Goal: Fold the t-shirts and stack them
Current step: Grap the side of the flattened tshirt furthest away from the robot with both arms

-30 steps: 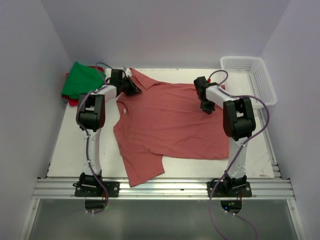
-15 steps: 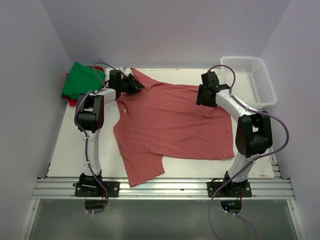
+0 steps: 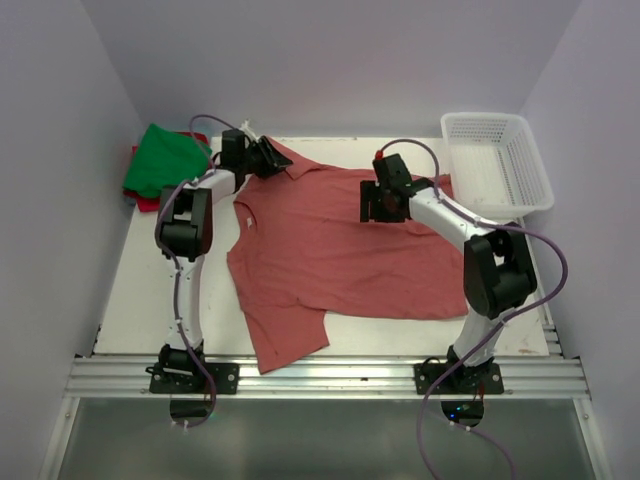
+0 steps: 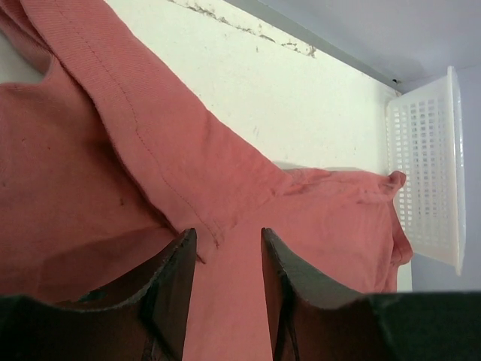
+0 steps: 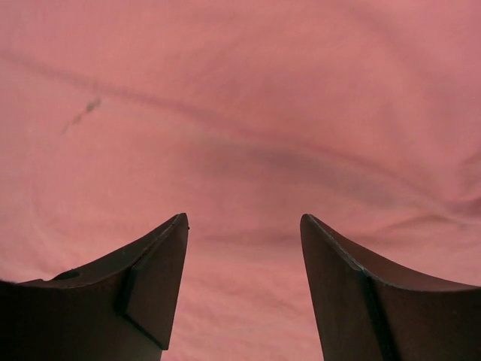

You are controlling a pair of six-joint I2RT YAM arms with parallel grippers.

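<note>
Right arm has swung leftward since 1 s ago: its right pincer (image 5: 242,218) was near the brick-red tee's (image 3: 340,250) right side and now hangs over the upper middle of the cloth. Both pincers were pressed together then, both spread now. Right wrist cam shows only pink-red fabric w/ soft creases between the parted fingers, nothing pinched.

Left pincer (image 4: 225,237) sits at the tee's far-left corner, fingers apart, a stitched folded edge of the cloth lying in the gap, not clamped.

Brick-red tee lies spread across the white surface (image 3: 140,290), one sleeve hanging toward the near edge. Green tee (image 3: 160,160) is folded flat at the far-left corner on top of a red-pink tee (image 3: 143,203). White mesh basket (image 3: 497,160) stands at far right, just beside the brick-red tee.
</note>
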